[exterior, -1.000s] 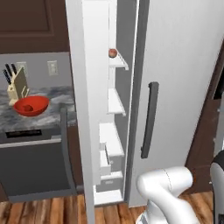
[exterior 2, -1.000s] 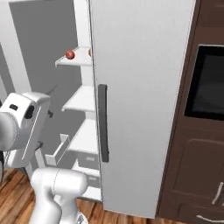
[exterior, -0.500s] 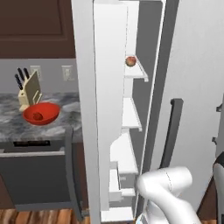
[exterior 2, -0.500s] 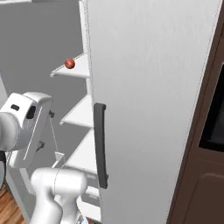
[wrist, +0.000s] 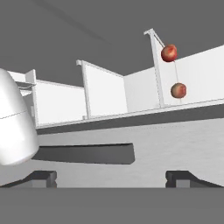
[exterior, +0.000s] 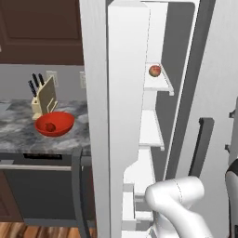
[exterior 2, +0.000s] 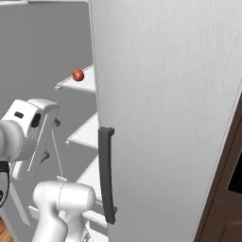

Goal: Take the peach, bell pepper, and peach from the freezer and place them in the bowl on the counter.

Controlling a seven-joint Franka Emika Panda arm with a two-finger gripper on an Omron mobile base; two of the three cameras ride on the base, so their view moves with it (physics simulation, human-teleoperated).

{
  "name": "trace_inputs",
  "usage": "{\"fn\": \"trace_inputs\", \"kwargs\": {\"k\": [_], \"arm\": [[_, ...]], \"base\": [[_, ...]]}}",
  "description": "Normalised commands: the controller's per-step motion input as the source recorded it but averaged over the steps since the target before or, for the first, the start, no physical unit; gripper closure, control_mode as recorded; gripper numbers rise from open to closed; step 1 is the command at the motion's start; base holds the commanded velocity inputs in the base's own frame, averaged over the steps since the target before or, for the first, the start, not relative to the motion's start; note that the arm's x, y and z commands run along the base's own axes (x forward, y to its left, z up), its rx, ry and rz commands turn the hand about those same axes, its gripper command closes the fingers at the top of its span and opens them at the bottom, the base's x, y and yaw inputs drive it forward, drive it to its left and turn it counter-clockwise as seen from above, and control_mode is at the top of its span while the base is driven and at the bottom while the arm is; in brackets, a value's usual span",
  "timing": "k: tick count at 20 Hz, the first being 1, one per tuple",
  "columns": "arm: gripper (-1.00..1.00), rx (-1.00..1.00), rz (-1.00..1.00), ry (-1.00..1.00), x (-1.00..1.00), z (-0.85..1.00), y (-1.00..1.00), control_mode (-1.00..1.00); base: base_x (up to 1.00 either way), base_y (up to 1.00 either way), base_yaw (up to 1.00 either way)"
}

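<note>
Two round fruits sit on an upper freezer shelf: a redder one and a paler peach near it. The gripper has its jaws spread wide, holding nothing. Far left, the red bowl on the counter holds one reddish piece, beside a knife block.

Base driven closer to the open freezer, whole scene shifted in both base views, shelves enlarged, red bowl and counter displaced rightward in left base view.
</note>
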Motion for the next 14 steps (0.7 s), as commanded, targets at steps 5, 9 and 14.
{"fn": "trace_inputs", "kwargs": {"k": [5,9,14], "arm": [[-1.00,0.00,0.00,0.00,0.00,0.00,0.00,1.00],[-1.00,0.00,0.00,0.00,0.00,0.00,0.00,1.00],[-1.00,0.00,0.00,0.00,0.00,0.00,0.00,1.00]], "base": [[0.49,0.09,0.68],[0.04,0.15,0.50],[-0.29,-0.34,0.66]]}}
